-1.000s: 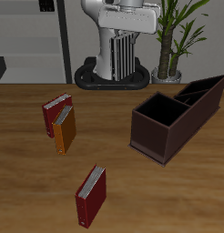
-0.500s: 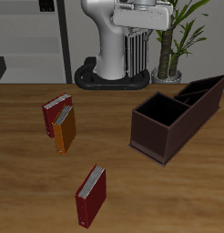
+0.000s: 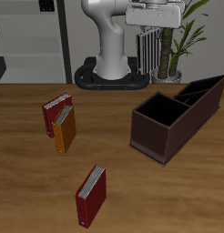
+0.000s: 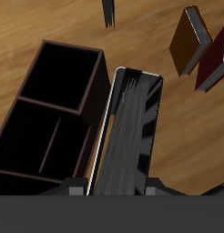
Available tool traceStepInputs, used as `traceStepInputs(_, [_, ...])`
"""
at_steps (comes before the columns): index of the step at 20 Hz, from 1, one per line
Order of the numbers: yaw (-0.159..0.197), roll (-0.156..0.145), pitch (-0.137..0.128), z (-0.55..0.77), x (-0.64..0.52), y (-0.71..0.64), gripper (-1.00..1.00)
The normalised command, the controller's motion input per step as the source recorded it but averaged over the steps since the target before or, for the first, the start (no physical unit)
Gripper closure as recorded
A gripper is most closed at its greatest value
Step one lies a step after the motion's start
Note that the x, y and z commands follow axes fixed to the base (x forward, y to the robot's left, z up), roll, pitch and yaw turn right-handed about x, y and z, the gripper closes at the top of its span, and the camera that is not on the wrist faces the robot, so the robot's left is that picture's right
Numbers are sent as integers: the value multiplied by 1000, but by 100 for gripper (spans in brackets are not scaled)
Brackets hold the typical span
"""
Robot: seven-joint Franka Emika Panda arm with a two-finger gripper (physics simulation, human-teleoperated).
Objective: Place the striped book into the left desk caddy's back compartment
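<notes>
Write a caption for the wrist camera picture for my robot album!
The gripper holds the striped book up high beside the left desk caddy, with other books lying on the table.

No readable text, labels, numbers or signs on anything visible

Left desk caddy (image 3: 178,116) sits on table (image 3: 159,196), running diagonally, large square bay nearer the front edge. Striped book (image 4: 130,132) in gripper (image 4: 114,187), high up beside the caddy. Two books (image 3: 61,120) lie together well apart from caddy; third book (image 3: 91,194) nearer front edge.
</notes>
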Motion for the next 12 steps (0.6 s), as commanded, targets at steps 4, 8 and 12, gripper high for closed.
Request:
traceStepInputs(4, [-16,25,-5,13,-14,334,100])
traceStepInputs(8, [-31,10,16,-39,84,266,100])
traceStepInputs(12, [-2,46,-13,11,99,278,100])
